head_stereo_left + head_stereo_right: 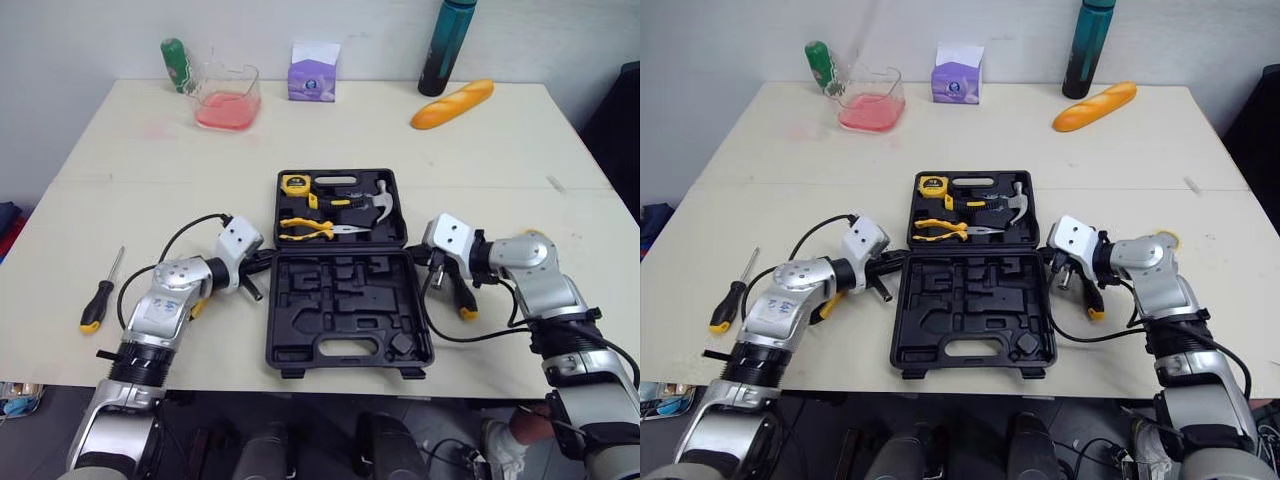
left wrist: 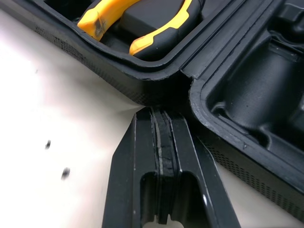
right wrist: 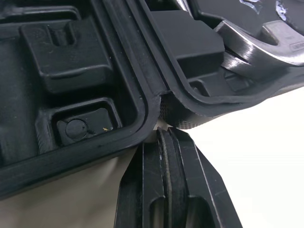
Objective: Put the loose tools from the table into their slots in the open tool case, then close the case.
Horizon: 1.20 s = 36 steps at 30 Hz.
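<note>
Tool case (image 1: pixel 345 320): lying open and flat at the middle of the table (image 1: pixel 130 190), hinge line running across between its two halves. The far half carries the tape measure (image 1: pixel 294 184), pliers (image 1: pixel 310 229) and hammer (image 1: pixel 378 203), each seated in a moulded slot. The near half shows empty recesses.

Loose item noted: one screwdriver (image 1: pixel 100 293), black and yellow handle, on the table well to the left of the case and apart from both arms.

Left gripper (image 2: pixel 159 114): low over the table at the left end of the hinge, tip at the corner where the two halves meet and seemingly touching it. Its fingers (image 2: pixel 137 156) are pressed together with no gap and nothing between them.

Right gripper (image 3: pixel 165 135): mirrored at the right end of the hinge, tip in the notch between the halves. Its jaws are likewise together and empty.

Assessment: with both arms set at the hinge ends and nothing held, the posture reads as bracing the case or preparing to fold it. Closing looks premature, since the screwdriver is not yet stowed. The left arm is the nearer one to collect it
</note>
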Each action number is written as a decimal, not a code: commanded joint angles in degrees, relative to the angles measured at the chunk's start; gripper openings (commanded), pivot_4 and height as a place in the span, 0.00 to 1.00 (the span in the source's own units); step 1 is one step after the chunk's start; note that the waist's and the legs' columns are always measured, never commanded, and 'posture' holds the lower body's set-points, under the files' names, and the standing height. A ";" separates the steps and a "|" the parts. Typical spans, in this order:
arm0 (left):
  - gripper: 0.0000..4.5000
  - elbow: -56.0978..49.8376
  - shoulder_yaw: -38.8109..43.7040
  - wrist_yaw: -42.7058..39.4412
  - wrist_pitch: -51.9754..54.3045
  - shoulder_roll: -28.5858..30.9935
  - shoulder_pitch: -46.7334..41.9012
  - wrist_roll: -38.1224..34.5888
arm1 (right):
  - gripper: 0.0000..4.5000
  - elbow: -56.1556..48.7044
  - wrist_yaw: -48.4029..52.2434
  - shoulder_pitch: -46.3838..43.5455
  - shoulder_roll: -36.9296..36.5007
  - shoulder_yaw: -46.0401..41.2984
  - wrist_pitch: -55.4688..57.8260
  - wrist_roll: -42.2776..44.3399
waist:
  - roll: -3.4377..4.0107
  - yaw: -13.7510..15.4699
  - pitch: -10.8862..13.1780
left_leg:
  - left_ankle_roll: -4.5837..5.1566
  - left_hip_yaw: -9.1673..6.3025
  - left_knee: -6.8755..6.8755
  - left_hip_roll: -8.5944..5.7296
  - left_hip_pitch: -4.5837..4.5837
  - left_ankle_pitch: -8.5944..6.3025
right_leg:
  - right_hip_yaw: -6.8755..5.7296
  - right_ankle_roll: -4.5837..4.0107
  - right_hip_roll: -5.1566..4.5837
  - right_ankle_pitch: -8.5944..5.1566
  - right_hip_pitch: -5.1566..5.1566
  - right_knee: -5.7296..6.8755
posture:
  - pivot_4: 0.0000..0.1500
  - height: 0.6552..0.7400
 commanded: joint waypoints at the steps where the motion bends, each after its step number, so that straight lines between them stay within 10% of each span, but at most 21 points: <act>1: 0.01 -7.17 -0.14 -1.68 0.57 1.14 1.52 -0.92 | 0.00 -9.54 2.50 2.28 1.72 2.56 3.14 2.74 | 0.00 -0.03 0.00 | -0.01 0.00 -0.01 0.00 0.01 -0.01 | 0.00 0.00 0.00 0.00 0.00 0.00 | 1.00 1.00; 36: 0.01 -21.50 7.69 -7.10 4.92 11.07 9.33 -6.09 | 0.00 -8.56 3.21 2.37 -4.35 -1.08 -2.98 3.57 | -0.09 0.15 -0.04 | -0.04 0.01 -0.02 0.03 0.05 -0.03 | 0.04 -0.02 0.03 0.01 0.05 -0.08 | 1.00 1.00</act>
